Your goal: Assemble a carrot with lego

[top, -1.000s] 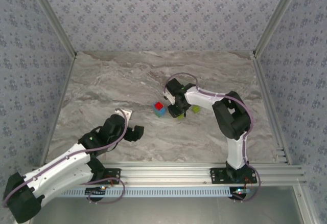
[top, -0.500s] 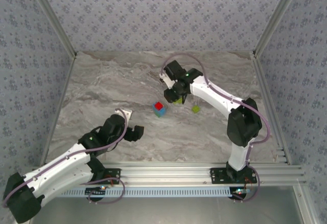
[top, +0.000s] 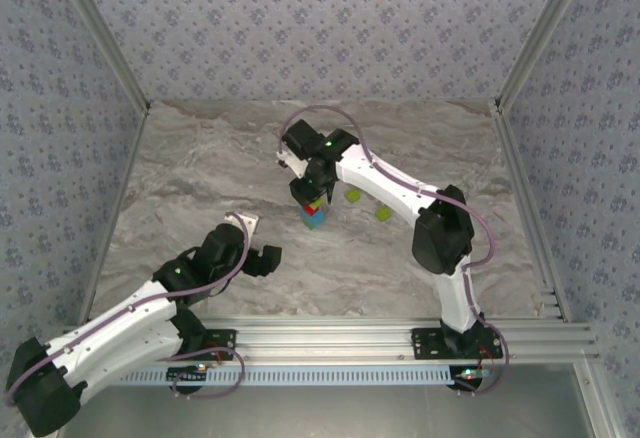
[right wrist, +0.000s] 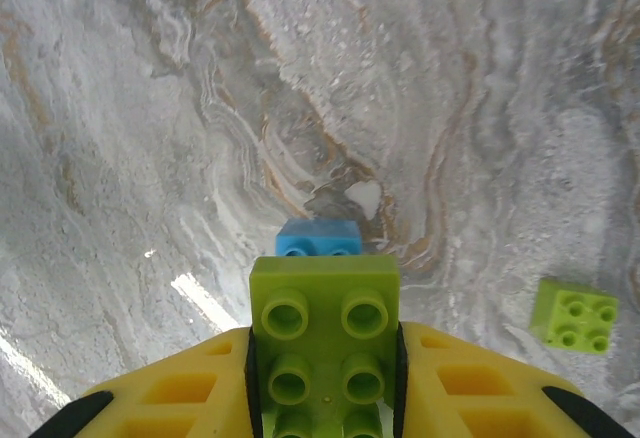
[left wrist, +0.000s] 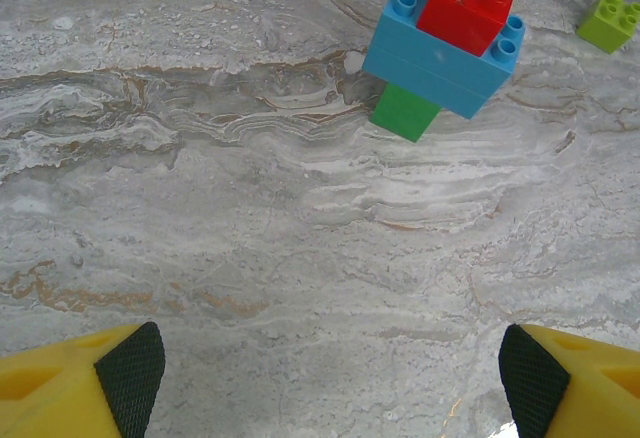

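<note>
Right fingers (top: 311,186) are clamped on a lime brick (right wrist: 323,343), with one yellow finger pressed against each side of it and its studs facing my wrist camera. From the overhead camera I see them hanging right over the carrot (top: 314,218), which stands near the middle of the counter (top: 190,178). As I read it from the left wrist camera, the carrot is a short stack. It has a green brick (left wrist: 405,110) at the bottom, a wider light blue brick (left wrist: 440,58) across it and a red brick (left wrist: 470,3) on top. Through the right wrist camera, an end of the light blue brick peeks out just beyond the held lime brick. I cannot tell whether the lime brick touches the stack or sits just above it.

On the side of the carrot toward the right edge, a loose lime brick (top: 352,196) lies near the stack. A second loose lime brick (top: 383,213) lies farther toward that edge, apart from the first.

My left fingers (top: 268,258) are spread wide with nothing between them. Their black pads (left wrist: 130,368) sit at the bottom corners of the wrist view, with bare marbled counter between. They are toward the near edge, left of the carrot and well apart from it, and they point at it.
</note>
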Controlling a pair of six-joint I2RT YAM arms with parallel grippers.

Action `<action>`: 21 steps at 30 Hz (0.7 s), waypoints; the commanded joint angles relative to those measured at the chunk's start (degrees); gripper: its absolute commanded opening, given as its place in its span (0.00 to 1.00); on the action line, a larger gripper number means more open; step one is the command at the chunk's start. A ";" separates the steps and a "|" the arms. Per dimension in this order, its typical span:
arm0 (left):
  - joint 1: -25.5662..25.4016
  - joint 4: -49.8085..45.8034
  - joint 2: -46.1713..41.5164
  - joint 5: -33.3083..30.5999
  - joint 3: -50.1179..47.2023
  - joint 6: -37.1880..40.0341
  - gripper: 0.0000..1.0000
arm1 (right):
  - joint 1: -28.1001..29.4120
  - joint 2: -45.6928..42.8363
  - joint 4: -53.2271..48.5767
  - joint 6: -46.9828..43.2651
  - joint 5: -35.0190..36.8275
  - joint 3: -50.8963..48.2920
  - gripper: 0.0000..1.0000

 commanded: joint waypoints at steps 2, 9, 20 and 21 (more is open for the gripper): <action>-0.43 0.64 -0.78 0.82 0.60 1.04 0.89 | 0.32 0.86 -3.24 0.45 -0.62 1.82 0.35; -0.48 0.55 -0.85 0.84 0.60 1.04 0.89 | 0.29 0.92 -2.53 0.45 -0.58 -0.71 0.35; -0.47 0.68 -0.60 0.84 0.67 1.05 0.89 | 0.19 1.62 -1.45 0.45 -1.07 -2.22 0.35; -0.40 0.71 -0.56 0.83 0.69 1.03 0.89 | 0.16 1.67 -1.39 0.45 -1.13 -2.40 0.35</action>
